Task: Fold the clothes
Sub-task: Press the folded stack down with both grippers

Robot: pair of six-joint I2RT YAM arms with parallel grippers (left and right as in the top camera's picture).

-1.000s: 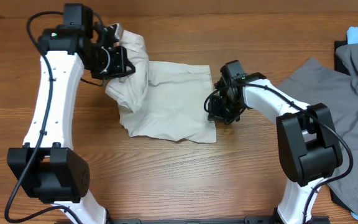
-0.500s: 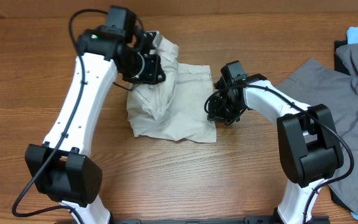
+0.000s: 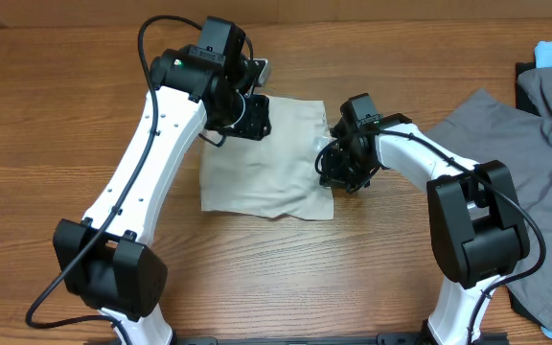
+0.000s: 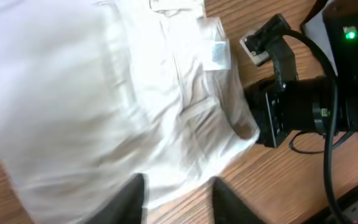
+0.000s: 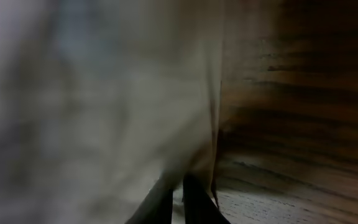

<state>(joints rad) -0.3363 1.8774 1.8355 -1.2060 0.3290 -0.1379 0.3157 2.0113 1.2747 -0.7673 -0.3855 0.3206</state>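
1. Shorts (image 3: 266, 168) lie folded flat on the bench (image 3: 27, 144); the left gripper (image 3: 250, 115) hangs above their far-left corner, jaws parted and empty.
2. Folded, the cloth is nearly square, slightly longer left-to-right.
3. At the shorts' right edge the right gripper (image 3: 338, 171) is pinched on the hem, and the cloth lies wholly to its left. I judge this arm better placed for a leftward fold.

Saw a worktop (image 3: 257, 278) of mid-brown wood grain, the grain running left to right, spread across the overhead view. Lay evenly lit from above, with soft, faint shadows on its surface.
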